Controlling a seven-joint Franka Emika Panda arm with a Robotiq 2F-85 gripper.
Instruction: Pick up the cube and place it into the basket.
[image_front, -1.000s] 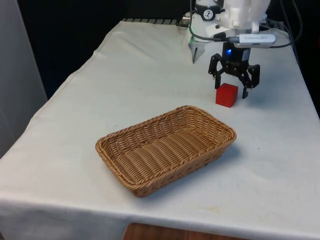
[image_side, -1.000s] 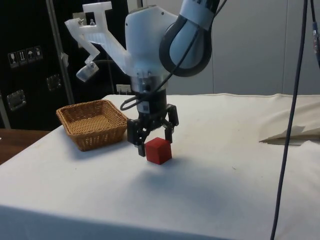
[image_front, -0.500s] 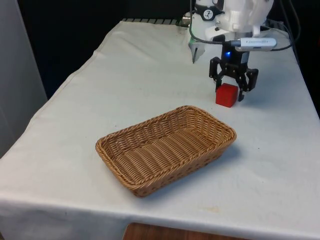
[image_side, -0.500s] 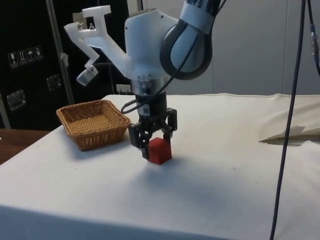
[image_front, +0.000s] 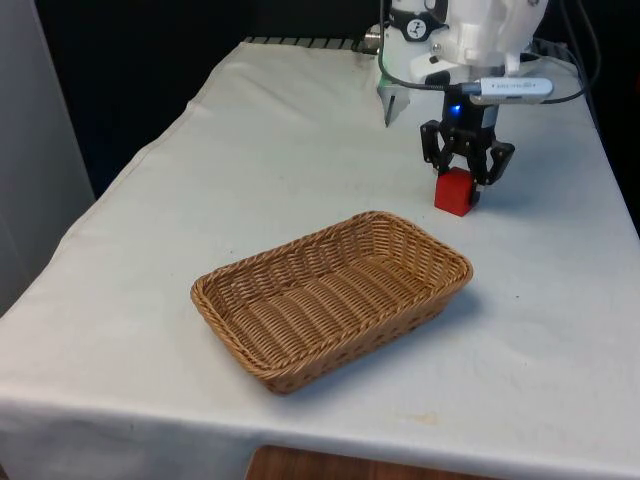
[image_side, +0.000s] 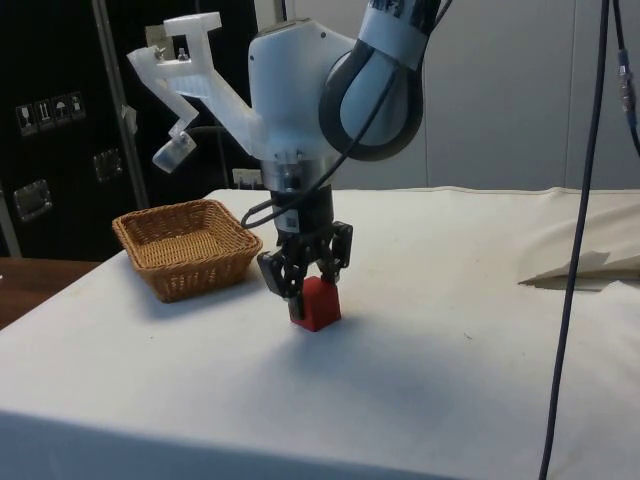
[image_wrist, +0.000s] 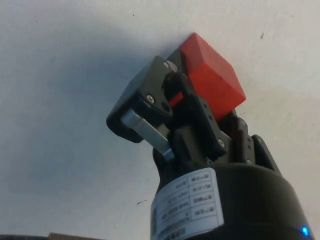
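Side view: gripper (image_side: 305, 283) clamped on red cube (image_side: 316, 303), directly beneath; basket (image_side: 185, 245) off beside, well apart.

White-clothed table (image_front: 250, 180) bears a wicker basket (image_front: 332, 299) and red cube (image_front: 455, 192)
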